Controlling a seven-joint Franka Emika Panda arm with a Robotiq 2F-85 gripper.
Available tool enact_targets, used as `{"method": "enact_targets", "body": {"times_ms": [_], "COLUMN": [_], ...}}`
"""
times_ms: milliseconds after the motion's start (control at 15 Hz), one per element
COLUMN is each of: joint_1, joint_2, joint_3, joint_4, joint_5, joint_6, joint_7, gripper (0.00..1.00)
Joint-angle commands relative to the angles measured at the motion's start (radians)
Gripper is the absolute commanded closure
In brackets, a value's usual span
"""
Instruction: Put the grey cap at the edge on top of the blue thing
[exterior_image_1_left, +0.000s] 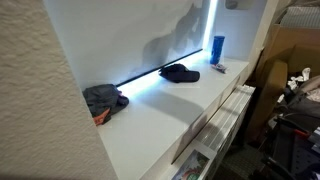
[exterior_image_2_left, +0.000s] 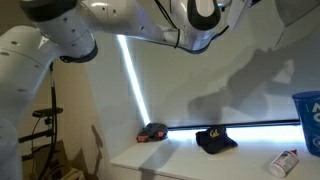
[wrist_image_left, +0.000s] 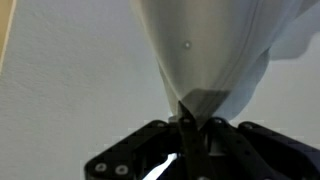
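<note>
A dark grey cap lies crumpled at one end of the white shelf, with an orange patch on it; it also shows in an exterior view. A dark blue cap lies mid-shelf, also seen in an exterior view. A blue cylindrical container stands at the far end and is cut off by the frame edge in an exterior view. My gripper shows only in the wrist view. Its fingers are closed on a light grey cap, and it faces a white surface high above the shelf.
A small white tube lies near the blue container. A bright light strip runs along the back of the shelf. The robot arm spans the top of an exterior view. Clutter stands beside the shelf.
</note>
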Motion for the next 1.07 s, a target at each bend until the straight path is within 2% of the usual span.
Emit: {"method": "enact_targets", "body": {"times_ms": [0,133,333,400,533,667,733,867,1000], "joint_1": [-0.016,-0.104,-0.219,-0.144,-0.191,-0.198,-0.124,-0.105,-0.042], "joint_2": [-0.034,-0.099,-0.138,-0.076,-0.093,-0.095,-0.141,-0.140,-0.103], "joint_3": [0.043,0.200,0.383,0.273,0.347,0.355,0.279,0.267,0.184], "joint_4": [-0.004,-0.009,-0.022,0.005,0.004,0.004,-0.017,-0.032,-0.028], "joint_5": [-0.025,-0.114,-0.190,-0.138,-0.160,-0.160,-0.166,-0.182,-0.190], "joint_6": [-0.025,-0.070,-0.166,-0.111,-0.142,-0.143,-0.190,-0.270,-0.350], "joint_7": [0.008,0.067,0.110,0.104,0.110,0.110,0.092,0.082,0.102], "gripper": [0.98,0.98,0.98,0.90,0.90,0.90,0.98,0.98,0.98]}}
